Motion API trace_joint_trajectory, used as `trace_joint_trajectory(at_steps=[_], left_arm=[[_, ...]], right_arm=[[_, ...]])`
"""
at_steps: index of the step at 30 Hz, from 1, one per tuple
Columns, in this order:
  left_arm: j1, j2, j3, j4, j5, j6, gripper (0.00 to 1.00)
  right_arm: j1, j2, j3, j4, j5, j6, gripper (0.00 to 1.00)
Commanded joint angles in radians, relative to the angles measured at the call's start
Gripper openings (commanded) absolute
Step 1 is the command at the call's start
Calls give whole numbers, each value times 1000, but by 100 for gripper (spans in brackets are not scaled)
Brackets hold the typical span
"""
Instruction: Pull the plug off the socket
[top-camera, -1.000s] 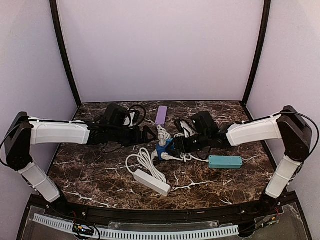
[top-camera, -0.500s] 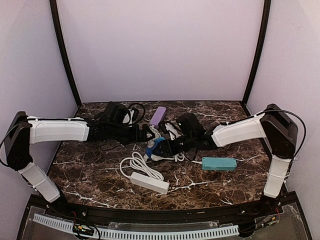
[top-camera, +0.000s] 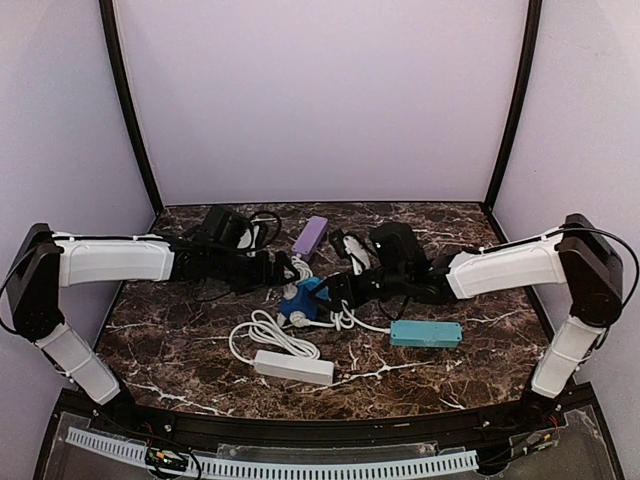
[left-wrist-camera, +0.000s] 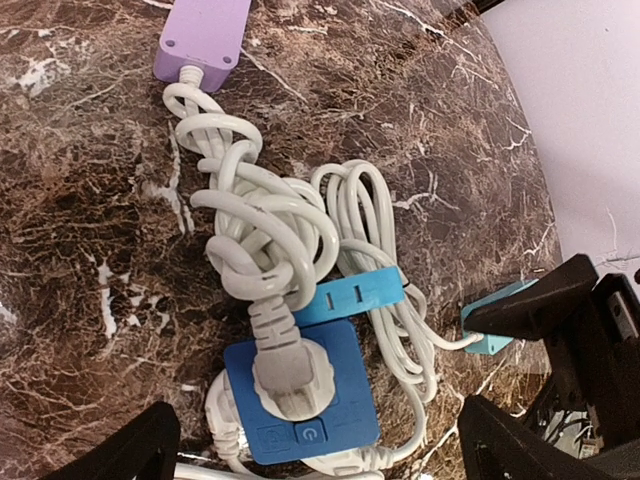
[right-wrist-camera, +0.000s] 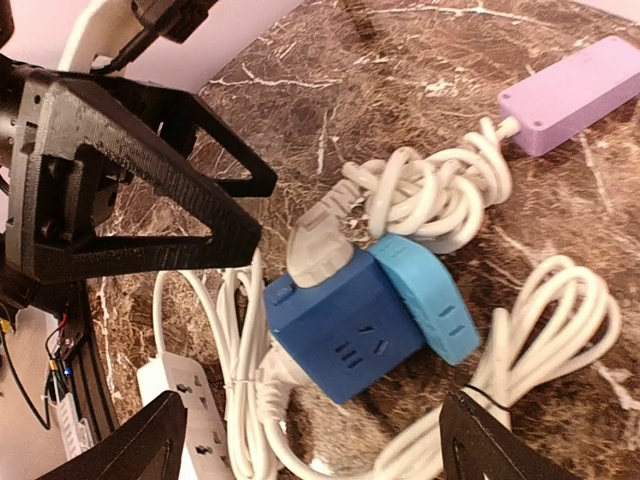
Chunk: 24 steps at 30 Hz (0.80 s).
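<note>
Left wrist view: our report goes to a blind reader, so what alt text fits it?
A white plug sits in a blue cube socket on the marble table, framed by the open left gripper. A knotted white cable bundle runs from the plug toward a purple power strip at top left.

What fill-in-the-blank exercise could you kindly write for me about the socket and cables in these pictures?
1. The plug sits in the ___ cube socket.
2. The coiled white cable runs from the ___ power strip.
3. The left tool and the right tool both have their jaws ___.
4. The teal power strip lies on the robot's ___ side.
Missing words: blue; purple; open; right.
</note>
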<state>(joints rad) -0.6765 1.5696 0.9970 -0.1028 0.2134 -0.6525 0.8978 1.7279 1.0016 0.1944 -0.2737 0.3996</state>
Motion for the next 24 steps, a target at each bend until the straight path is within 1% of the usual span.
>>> trace_joint_trajectory(at_steps=[1, 6, 9, 11, 16, 23, 24], left_arm=[[-1, 31, 4, 11, 69, -18, 100], [-13, 110, 42, 4, 109, -4, 100], [-19, 159, 83, -66, 71, 11, 100], [-21, 175, 97, -79, 52, 11, 100], [-28, 201, 119, -45, 73, -15, 100], [-32, 255, 140, -37, 71, -3, 100], [-32, 262, 147, -37, 71, -1, 97]], right_arm=[[-58, -90, -101, 38, 92, 0, 89], [-84, -125, -144, 39, 109, 21, 90], [-84, -129, -150, 54, 106, 36, 90], [-83, -126, -152, 68, 102, 41, 90], [-85, -111, -141, 65, 100, 42, 90], [-85, -110, -141, 64, 108, 41, 90], [-85, -110, -141, 66, 107, 41, 90]])
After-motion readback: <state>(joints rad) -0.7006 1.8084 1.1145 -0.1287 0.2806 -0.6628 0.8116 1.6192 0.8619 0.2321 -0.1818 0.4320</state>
